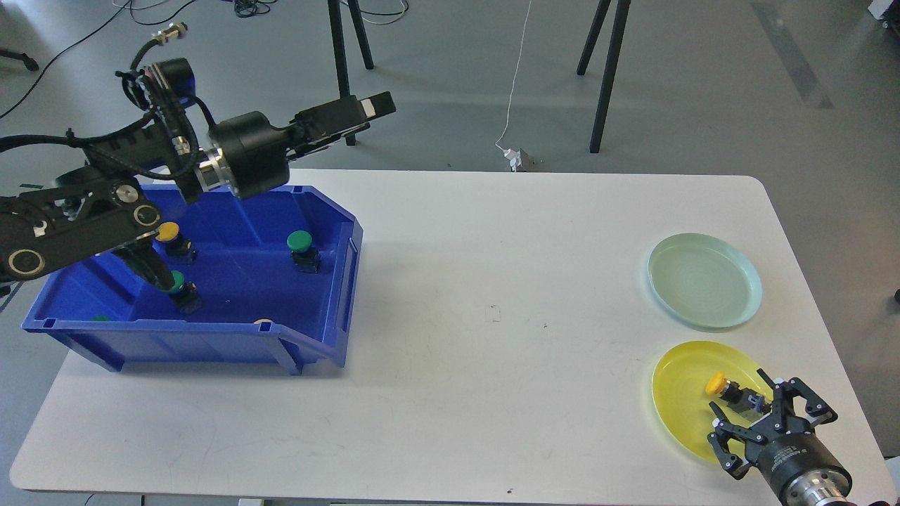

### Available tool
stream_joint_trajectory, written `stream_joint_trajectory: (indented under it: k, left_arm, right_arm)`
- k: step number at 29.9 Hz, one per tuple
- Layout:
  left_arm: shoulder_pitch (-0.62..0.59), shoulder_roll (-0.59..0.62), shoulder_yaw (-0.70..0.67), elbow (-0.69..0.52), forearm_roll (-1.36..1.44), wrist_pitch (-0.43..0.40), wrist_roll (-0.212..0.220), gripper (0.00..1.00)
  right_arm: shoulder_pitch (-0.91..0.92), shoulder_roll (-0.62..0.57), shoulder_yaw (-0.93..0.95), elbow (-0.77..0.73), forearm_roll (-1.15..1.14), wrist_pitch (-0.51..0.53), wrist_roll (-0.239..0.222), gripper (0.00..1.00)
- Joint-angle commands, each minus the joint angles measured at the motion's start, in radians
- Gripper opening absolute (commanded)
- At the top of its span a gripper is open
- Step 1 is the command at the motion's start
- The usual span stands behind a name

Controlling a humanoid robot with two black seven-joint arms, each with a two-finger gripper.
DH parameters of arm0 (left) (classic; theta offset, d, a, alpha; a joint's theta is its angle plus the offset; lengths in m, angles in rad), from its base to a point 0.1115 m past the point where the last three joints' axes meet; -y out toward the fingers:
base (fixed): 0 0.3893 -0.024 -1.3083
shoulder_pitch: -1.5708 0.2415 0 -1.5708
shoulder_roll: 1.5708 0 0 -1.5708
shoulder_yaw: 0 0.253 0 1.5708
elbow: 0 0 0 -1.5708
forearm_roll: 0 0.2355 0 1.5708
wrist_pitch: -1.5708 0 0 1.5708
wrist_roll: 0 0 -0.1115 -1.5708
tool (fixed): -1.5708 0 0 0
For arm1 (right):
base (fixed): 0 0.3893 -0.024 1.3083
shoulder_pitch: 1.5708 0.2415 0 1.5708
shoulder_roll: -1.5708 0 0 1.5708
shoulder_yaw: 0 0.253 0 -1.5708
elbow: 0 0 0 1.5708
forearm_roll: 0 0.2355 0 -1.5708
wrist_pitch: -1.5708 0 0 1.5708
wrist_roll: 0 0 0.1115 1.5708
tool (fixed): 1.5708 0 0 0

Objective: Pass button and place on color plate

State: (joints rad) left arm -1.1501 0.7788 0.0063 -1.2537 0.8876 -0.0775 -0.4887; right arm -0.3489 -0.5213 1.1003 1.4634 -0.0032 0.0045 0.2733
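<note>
A yellow-capped button lies on its side on the yellow plate at the table's front right. My right gripper is open just in front and to the right of the button, its fingers spread on either side of the button's dark body and no longer clamped on it. My left gripper is raised above the far edge of the blue bin and holds nothing; it is seen side-on and dark, so its fingers cannot be told apart.
The blue bin holds a yellow button, two green buttons and parts of others at its front wall. A pale green plate lies behind the yellow one. Black stand legs rise beyond the table.
</note>
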Motion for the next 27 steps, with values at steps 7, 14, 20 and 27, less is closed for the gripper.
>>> stream_joint_trajectory:
  k: [7,14,20,27]
  left_arm:
    - [-0.025,0.172,0.136,0.074,0.391,-0.065,0.000,0.85]
    - [0.010,0.155,0.277,0.312,0.614,-0.067,0.000,0.84]
    - [0.055,0.126,0.313,0.391,0.633,-0.102,0.000,0.82]
    - [0.093,0.062,0.313,0.490,0.657,-0.131,0.000,0.82]
  right_arm:
    - [0.004,-0.009,0.093,0.100,0.000,0.218,0.001,0.99]
    - [0.203,-0.060,0.256,0.123,0.000,0.325,-0.003,0.99]
    - [0.358,-0.163,0.198,0.109,0.000,0.324,-0.003,0.99]
    - [0.346,-0.161,0.191,0.104,0.000,0.331,-0.003,0.99]
